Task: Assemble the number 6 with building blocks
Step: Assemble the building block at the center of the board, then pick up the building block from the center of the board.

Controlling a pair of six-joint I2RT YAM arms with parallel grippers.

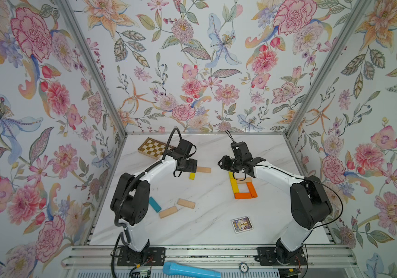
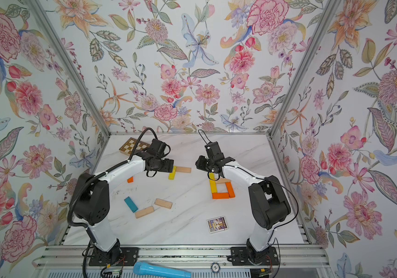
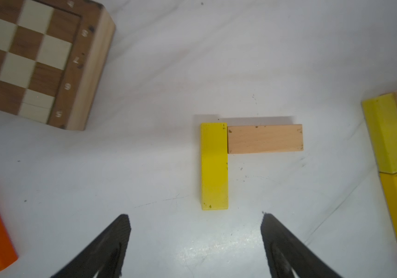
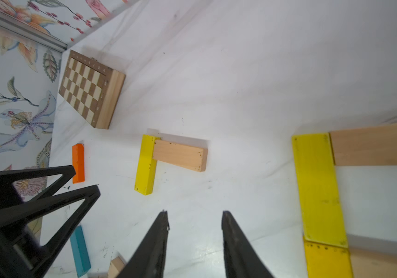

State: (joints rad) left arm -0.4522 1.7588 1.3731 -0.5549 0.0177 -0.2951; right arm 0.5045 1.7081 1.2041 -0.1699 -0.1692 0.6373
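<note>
The building blocks joined for the number 6 lie right of centre. Two yellow planks (image 1: pixel 233 184) form a column, orange ones (image 1: pixel 243 196) close the near and right sides, and a beige one (image 4: pixel 375 146) crosses it, partly under my right arm. A loose yellow plank (image 3: pixel 214 166) touches a beige one (image 3: pixel 265 139) in an L. My left gripper (image 3: pixel 195 216) is open just short of that yellow plank, with nothing between its fingers. My right gripper (image 4: pixel 195 213) hovers over bare table with a narrower empty gap. Teal (image 1: pixel 155 204), beige (image 1: pixel 168 212) and orange (image 2: pixel 130 179) planks lie loose.
A brown-and-cream chequered board (image 1: pixel 154 147) sits at the back left, close to my left wrist. A small picture card (image 1: pixel 241 224) lies near the front right. A blue tube-shaped object (image 1: pixel 190 270) rests on the front rail. Floral walls close three sides.
</note>
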